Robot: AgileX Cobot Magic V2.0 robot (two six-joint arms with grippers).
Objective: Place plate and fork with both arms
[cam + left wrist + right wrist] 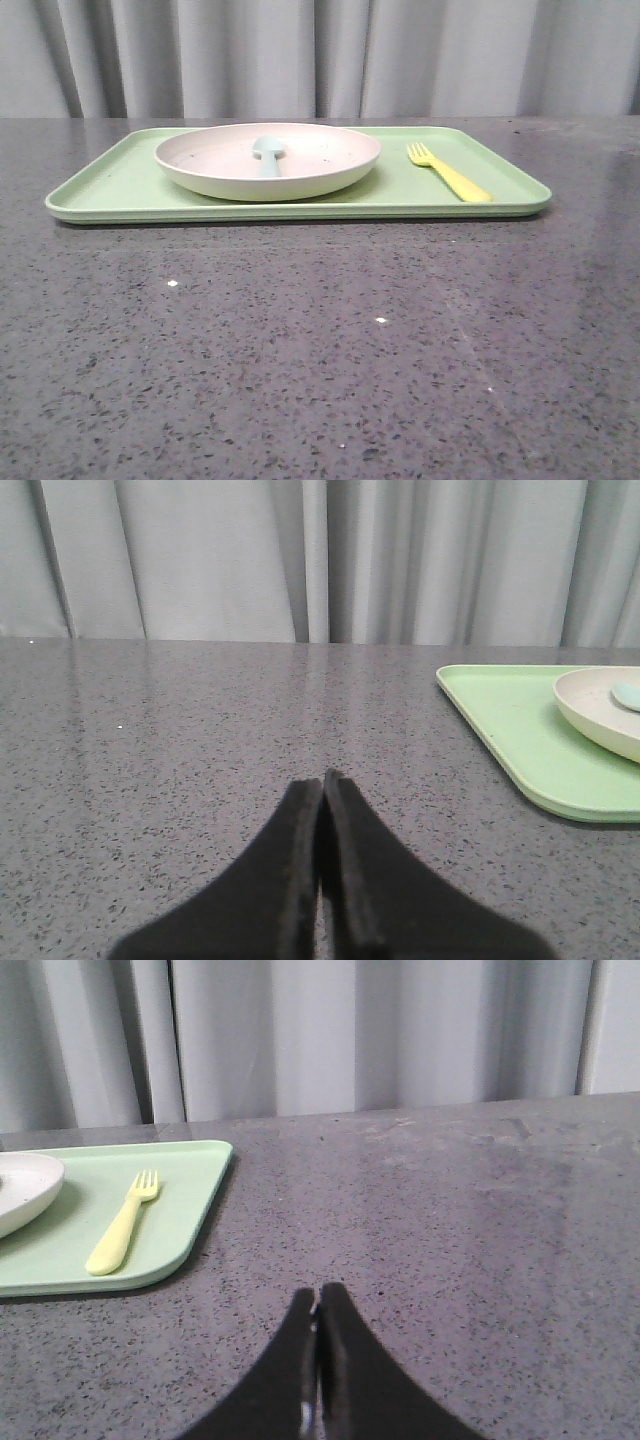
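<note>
The pale pink-cream plate [268, 160] sits on the left half of a light-green tray [120, 185], with a pale blue-grey spoon [268, 154] lying in it. The yellow fork [447, 171] lies on the tray's right part, tines pointing away. The plate's edge [600, 712] shows in the left wrist view, the fork [123, 1223] in the right wrist view. My left gripper [322, 777] is shut and empty over bare table, left of the tray. My right gripper [319, 1291] is shut and empty, right of the tray. Neither gripper shows in the front view.
The table [320, 350] is dark speckled grey stone. The tray stands at its far middle. Grey curtains [320, 55] hang behind the table's far edge.
</note>
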